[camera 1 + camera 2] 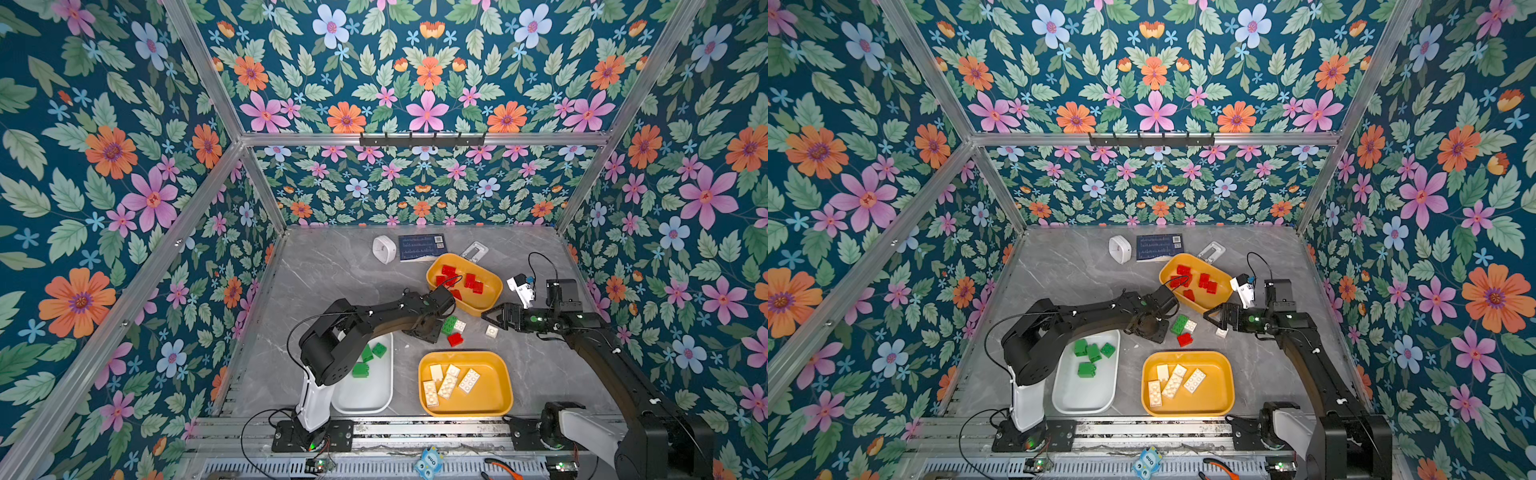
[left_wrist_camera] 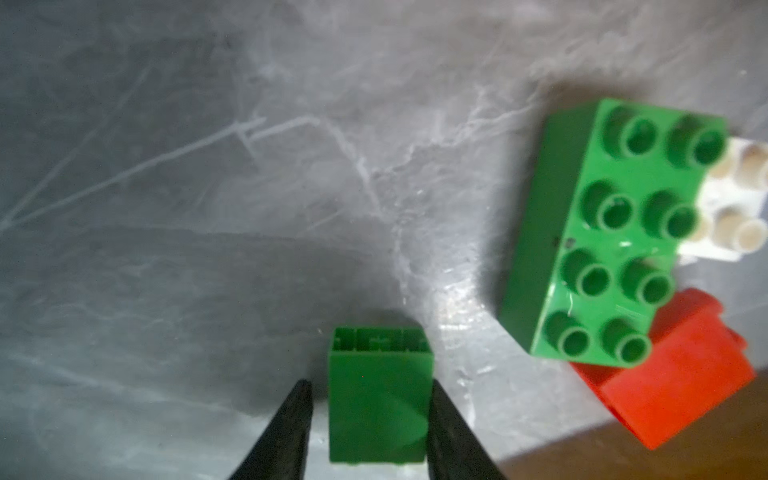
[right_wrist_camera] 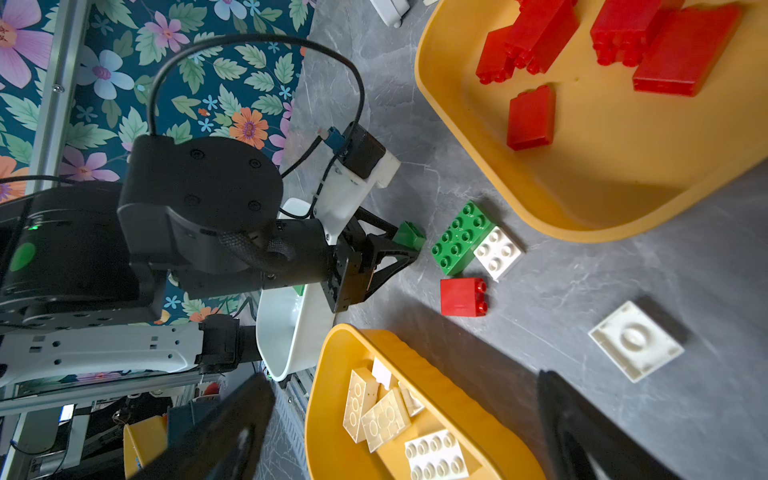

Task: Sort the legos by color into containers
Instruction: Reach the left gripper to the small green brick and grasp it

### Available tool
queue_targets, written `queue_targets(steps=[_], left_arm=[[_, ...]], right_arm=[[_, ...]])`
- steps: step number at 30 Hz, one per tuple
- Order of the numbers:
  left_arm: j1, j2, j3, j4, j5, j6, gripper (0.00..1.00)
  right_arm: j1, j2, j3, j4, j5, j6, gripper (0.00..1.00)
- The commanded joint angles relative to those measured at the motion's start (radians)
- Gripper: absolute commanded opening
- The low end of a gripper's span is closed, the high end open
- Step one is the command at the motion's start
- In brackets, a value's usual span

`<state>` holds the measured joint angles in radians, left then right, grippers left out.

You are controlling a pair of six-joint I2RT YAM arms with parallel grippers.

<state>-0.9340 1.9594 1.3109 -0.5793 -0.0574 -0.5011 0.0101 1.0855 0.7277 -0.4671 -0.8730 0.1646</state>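
Fingers (image 2: 286,432) of left gripper (image 2: 370,388) clamping small green brick (image 2: 380,419), lower centre of left wrist view, likely heading for white tub (image 1: 365,395) holding greens. Empty right gripper (image 1: 490,320) gaping wide, hovering beside loose white brick (image 1: 492,331), centre right in a top view, probably next pick.

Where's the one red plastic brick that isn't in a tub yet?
In both top views the red studded brick lies on the grey table between the two mustard-yellow tubs, beside the long green brick.
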Motion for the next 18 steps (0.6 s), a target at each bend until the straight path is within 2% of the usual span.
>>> queue_targets(steps=[1,5,11,15,18], left_arm=[[0.0,0.005,-0.001,-0.011,-0.051,-0.016,0.33],[0.0,0.005,-0.006,-0.005,-0.04,-0.019,0.29],[0.002,-0.035,0.061,-0.098,-0.089,0.01,0.29],[0.009,-0.103,0.114,-0.207,-0.116,0.021,0.3],[0.021,-0.188,0.092,-0.277,-0.122,0.006,0.3]], right_arm=[[0.002,0.002,0.01,0.007,0.009,-0.002,0.99],[0.001,0.001,0.014,0.001,0.011,-0.004,0.99],[0.001,0.004,0.03,-0.005,0.015,-0.007,0.99],[0.002,0.015,0.042,0.002,-0.001,-0.003,0.99],[0.002,0.019,0.045,0.009,-0.011,0.001,0.99]])
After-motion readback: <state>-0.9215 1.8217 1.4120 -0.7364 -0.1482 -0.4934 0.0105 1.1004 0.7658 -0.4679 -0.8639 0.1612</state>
